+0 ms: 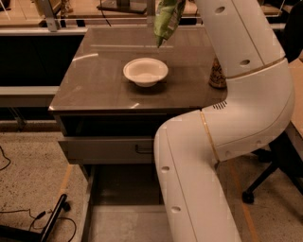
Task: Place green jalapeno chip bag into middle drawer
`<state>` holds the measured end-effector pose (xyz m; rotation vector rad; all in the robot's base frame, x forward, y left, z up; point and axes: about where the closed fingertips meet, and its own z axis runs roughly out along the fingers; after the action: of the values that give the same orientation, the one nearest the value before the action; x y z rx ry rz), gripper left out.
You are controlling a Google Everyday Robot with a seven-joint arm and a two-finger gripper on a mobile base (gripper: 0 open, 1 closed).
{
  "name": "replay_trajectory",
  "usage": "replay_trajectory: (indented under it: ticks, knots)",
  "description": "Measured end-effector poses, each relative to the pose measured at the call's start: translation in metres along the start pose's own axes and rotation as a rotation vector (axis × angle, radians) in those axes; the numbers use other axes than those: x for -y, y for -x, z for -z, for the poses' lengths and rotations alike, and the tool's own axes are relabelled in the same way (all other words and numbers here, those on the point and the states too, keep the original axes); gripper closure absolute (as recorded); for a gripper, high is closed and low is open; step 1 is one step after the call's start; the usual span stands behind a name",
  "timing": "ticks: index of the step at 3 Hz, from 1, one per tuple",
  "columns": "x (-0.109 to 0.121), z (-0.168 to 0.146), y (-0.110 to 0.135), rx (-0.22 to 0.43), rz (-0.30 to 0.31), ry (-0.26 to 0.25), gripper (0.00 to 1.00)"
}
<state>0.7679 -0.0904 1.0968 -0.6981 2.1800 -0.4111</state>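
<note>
The green jalapeno chip bag [166,20], wrinkly green foil with white patches, hangs in the air above the far part of the cabinet top [94,80], just behind the white bowl [145,71]. My gripper [174,2] is at the top edge of the view, shut on the bag's upper end and mostly cut off. My white arm [246,108] curves down the right side of the view. Under the top, a drawer front with a handle [143,149] has a dark gap above it. A lower drawer [128,208] is pulled out towards me.
An orange drink can [217,74] stands at the cabinet top's right edge, partly hidden by my arm. A black chair base [272,172] is on the floor at the right. Cables and a black bar [52,220] lie at the lower left.
</note>
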Motion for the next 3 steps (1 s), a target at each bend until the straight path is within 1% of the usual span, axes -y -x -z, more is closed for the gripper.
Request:
replay_trajectory:
  ticks: [1, 3]
  knots:
    - [0.000, 0.021, -0.005, -0.049, 0.009, -0.060, 1.00]
    - [0.001, 0.065, 0.001, -0.076, 0.039, -0.203, 1.00]
